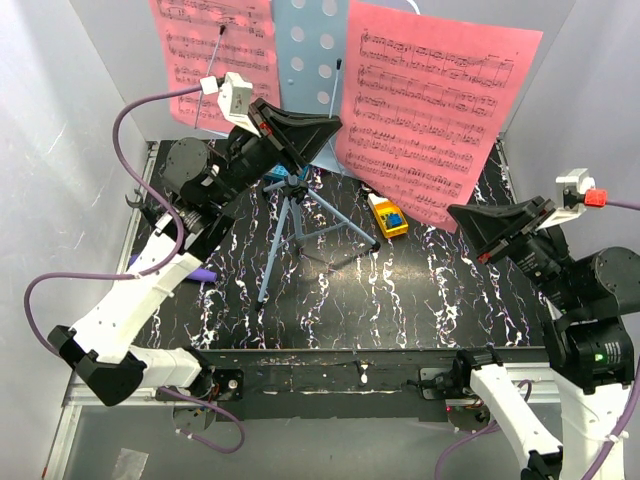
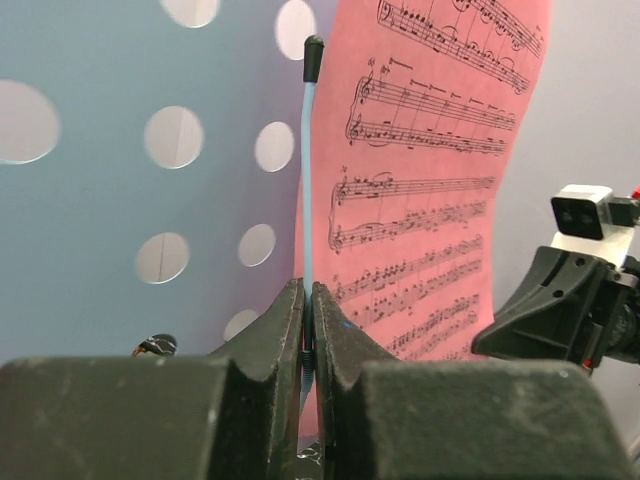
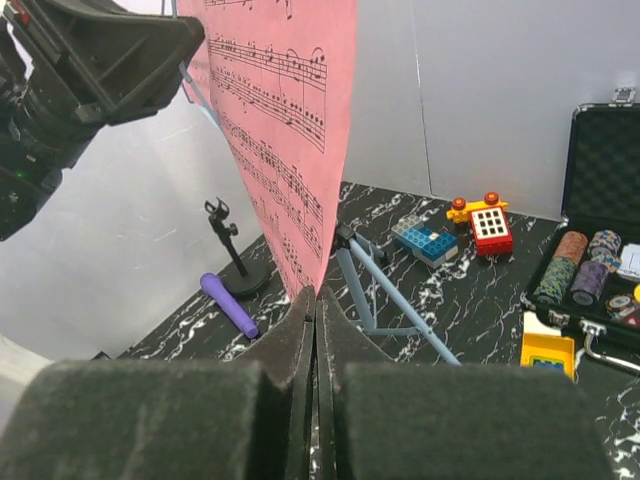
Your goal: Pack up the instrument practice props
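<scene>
The light-blue perforated music stand (image 1: 305, 50) stands on its tripod legs (image 1: 285, 235) at the back middle. My left gripper (image 1: 333, 126) (image 2: 307, 292) is shut on the stand's thin blue page-holder rod (image 2: 306, 180), just beside the perforated desk (image 2: 90, 200). Two pink sheet-music pages lean on the stand, one on the left (image 1: 215, 50) and one on the right (image 1: 430, 110). My right gripper (image 1: 458, 215) (image 3: 315, 297) is shut on the lower corner of the right page (image 3: 290, 110). The purple microphone (image 3: 228, 305) lies beside the black mic stand (image 3: 232, 255) at the left.
An open black case of poker chips (image 3: 600, 250) sits at the right. Red and yellow toys (image 3: 485, 222), a blue brick (image 3: 425, 240) and a yellow toy (image 1: 388, 217) lie near the tripod. White walls enclose the black marbled table (image 1: 400, 300).
</scene>
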Tool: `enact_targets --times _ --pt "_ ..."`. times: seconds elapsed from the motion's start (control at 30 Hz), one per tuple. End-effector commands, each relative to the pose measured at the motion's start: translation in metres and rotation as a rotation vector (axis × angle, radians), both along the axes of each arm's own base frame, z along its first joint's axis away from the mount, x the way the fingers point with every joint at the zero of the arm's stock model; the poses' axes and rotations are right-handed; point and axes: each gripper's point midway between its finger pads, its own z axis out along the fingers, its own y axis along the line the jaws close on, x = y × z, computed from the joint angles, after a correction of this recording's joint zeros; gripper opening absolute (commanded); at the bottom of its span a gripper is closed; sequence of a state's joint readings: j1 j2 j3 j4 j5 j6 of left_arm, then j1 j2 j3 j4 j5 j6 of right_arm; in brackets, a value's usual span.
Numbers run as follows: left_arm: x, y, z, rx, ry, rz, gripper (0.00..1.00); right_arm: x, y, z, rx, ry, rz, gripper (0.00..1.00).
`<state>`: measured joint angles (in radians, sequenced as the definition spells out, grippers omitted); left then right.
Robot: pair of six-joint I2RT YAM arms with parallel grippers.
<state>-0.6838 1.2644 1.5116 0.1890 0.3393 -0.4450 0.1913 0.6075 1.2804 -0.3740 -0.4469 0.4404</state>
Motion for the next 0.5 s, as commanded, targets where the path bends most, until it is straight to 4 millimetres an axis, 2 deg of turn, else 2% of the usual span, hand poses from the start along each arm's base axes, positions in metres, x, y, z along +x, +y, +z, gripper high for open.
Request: enact_targets --times 0.0,0.23,0.3,0.37,0.47 --pt "0.017 -0.012 -0.049 0.103 0.103 0.008 0.05 -0.009 -0.005 -0.004 -0.009 -0.017 -0.025 0.01" --pt "0.02 -0.012 -0.053 0.102 0.111 0.019 0.1 -0.025 -0.01 -0.013 -0.015 -0.002 -0.032 0.01" --pt "0.019 -0.011 -0.054 0.102 0.113 0.021 0.18 -0.032 -0.011 -0.02 -0.017 0.014 -0.03 0.01" --pt "0.02 -0.009 -0.058 0.103 0.118 0.027 0.35 -0.04 -0.013 -0.026 -0.019 0.028 -0.033 0.01" --pt "0.019 -0.009 -0.061 0.101 0.127 0.027 0.52 -0.05 -0.016 -0.039 -0.027 0.055 -0.032 0.01"
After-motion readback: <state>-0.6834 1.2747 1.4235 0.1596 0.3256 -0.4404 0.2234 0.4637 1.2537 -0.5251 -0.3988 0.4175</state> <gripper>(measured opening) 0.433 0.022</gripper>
